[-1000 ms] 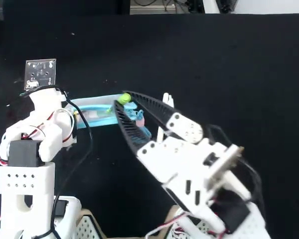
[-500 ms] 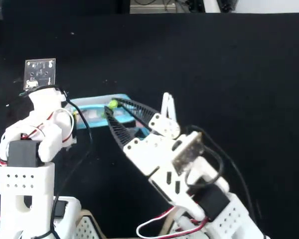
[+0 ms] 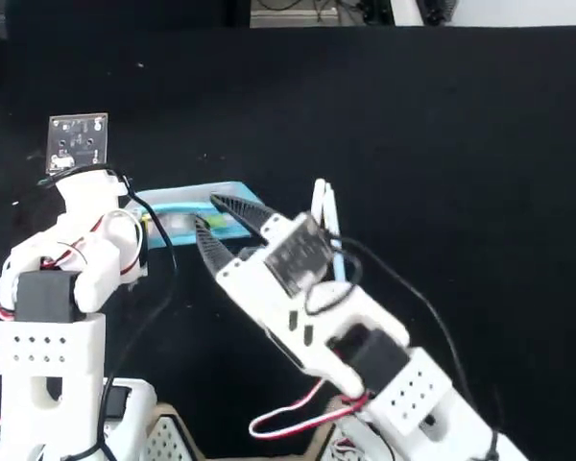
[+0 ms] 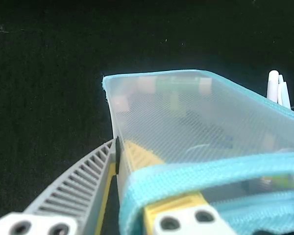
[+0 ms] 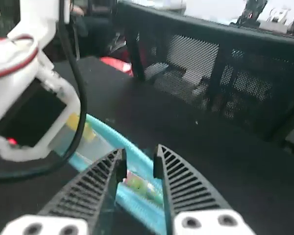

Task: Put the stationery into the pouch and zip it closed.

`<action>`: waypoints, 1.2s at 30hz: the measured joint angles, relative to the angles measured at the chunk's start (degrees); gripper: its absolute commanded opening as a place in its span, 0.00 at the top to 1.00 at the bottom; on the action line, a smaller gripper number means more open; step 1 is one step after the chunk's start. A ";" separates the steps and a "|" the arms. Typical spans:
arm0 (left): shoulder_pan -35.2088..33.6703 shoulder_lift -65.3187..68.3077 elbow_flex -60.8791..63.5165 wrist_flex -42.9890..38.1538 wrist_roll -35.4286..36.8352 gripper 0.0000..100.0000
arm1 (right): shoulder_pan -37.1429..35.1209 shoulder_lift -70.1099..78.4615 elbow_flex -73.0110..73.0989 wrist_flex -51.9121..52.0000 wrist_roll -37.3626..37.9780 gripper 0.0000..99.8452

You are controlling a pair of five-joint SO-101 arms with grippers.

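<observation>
The pouch is gripped at one end by the clenched fingers of the left gripper; the right gripper, fingers parted and empty above the pouch's other end, is best lifted straight up before the white pens just beside the pouch are fetched.

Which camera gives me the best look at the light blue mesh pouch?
The left wrist view: the light blue mesh pouch is close up, its see-through side and woven blue edge plain. In the high view the pouch is partly covered by both arms; in the right wrist view the pouch shows as a strip of blue edge.
</observation>
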 measured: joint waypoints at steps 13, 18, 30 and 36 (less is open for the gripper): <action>0.00 0.00 0.00 0.00 0.00 0.97 | 11.87 8.09 -34.02 32.35 0.09 0.91; 0.00 0.00 0.00 0.00 0.00 0.97 | 26.02 10.02 -34.55 39.21 0.09 0.91; 0.00 0.00 0.00 0.00 0.00 0.97 | 33.93 45.10 -32.97 40.35 -5.45 0.91; 0.00 0.00 0.09 0.00 0.00 0.97 | 34.29 65.67 -44.31 40.35 -7.47 0.91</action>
